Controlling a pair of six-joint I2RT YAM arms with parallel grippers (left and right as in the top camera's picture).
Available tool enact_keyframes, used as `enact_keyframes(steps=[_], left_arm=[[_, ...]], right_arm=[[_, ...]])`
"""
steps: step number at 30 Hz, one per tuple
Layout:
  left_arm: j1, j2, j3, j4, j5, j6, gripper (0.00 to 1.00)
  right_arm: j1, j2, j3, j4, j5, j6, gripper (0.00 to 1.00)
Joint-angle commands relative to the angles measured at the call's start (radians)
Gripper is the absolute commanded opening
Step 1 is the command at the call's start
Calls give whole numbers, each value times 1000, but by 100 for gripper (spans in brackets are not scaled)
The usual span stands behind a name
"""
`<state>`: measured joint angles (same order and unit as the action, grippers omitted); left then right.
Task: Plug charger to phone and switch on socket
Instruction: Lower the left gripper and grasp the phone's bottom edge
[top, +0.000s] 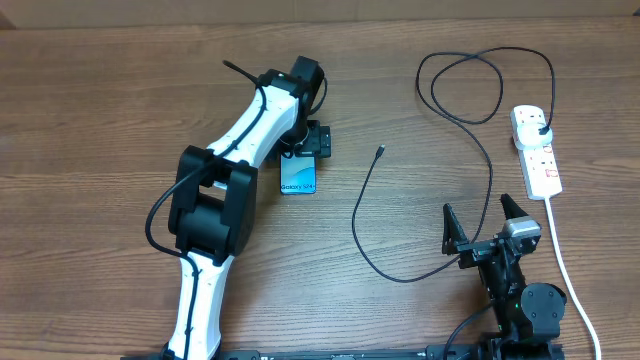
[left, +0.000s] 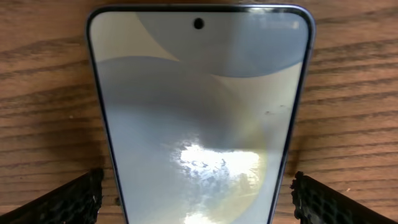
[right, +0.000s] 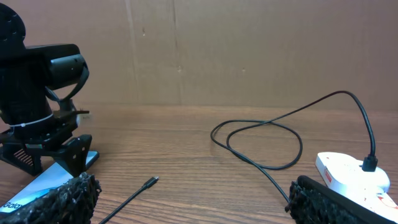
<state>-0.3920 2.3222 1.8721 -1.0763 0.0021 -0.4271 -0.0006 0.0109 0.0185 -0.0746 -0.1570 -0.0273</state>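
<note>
I work over a brown wood-grain table (top: 110, 110), with a plain wall of tan board (right: 249, 50) rising at its far edge. My left pincer (top: 303, 148) stands wide open over the phone (top: 298, 180), one finger (left: 68, 202) on each side of it with bare wood between, gripping nothing. The phone lies flat and screen up, left of the table's middle. My right pincer (top: 483, 225) hangs open and empty at the near right. The charger (top: 354, 225) curves loosely across the wood between us, its connector tip (top: 381, 151) lying free to the right of the phone. Its black plug (top: 541, 128) sits in a white adapter at the far end of the socket (top: 540, 165), at the far right, whose white cord (top: 565, 270) runs toward the near edge.
</note>
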Motion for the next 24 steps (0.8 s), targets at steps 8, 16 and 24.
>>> enact_keyframes(steps=[8, 16, 24], left_arm=[[-12, 13, -6, 0, -58, -26, 99], [-12, 13, -86, 45, -55, -41, 100], [-12, 13, -103, 84, -57, -41, 100]], right_arm=[[-7, -8, -11, 5, 6, -4, 100], [-7, -8, -11, 5, 6, -4, 100], [-7, -8, -11, 5, 6, -3, 100]])
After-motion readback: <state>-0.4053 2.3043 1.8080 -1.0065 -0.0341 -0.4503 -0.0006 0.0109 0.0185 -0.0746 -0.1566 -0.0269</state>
